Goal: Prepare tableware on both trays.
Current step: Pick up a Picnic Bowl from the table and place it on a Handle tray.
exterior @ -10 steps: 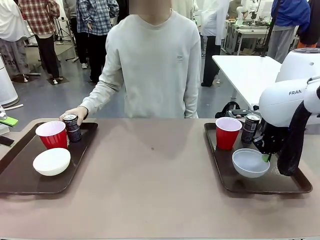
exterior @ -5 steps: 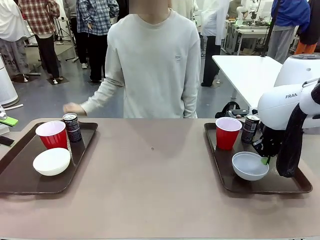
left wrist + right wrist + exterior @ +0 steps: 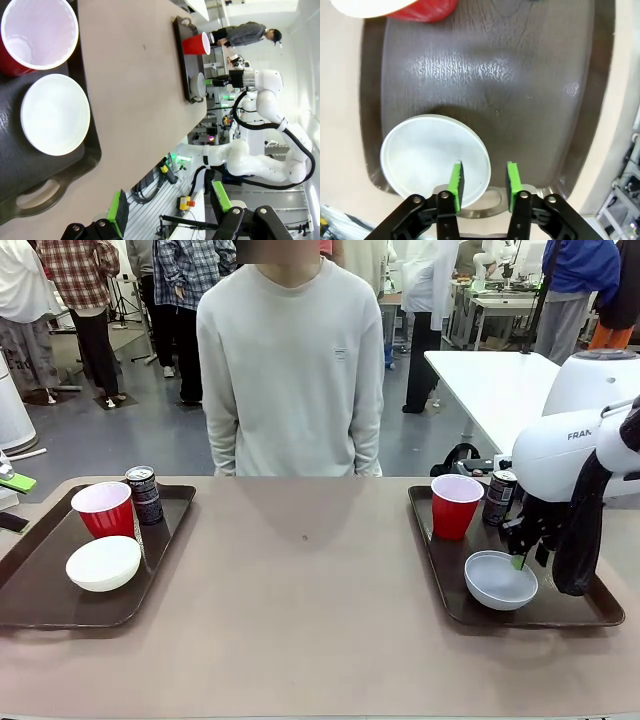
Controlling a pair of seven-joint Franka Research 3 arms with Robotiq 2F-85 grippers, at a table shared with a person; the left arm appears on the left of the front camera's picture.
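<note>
My right end effector (image 3: 519, 558) hangs over the right tray (image 3: 580, 612), its green pads (image 3: 455, 182) spread either side of the grey-white bowl's (image 3: 500, 580) rim, released and gripping nothing. That bowl sits at the tray's near end, just inside the handle cut-out (image 3: 490, 198). A red cup (image 3: 455, 505) and a dark can (image 3: 500, 497) stand side by side at the tray's far end.

On the left tray (image 3: 40, 610), at the bench's left edge, a second red cup (image 3: 103, 508) and a second can (image 3: 145, 494) stand together at the far end, with a cream-white bowl (image 3: 103, 563) nearer me.

My left end effector (image 3: 170, 202) is held off the bench's near edge, fingers wide apart and empty.

A person (image 3: 290, 360) stands at the bench's far edge, arms down.
</note>
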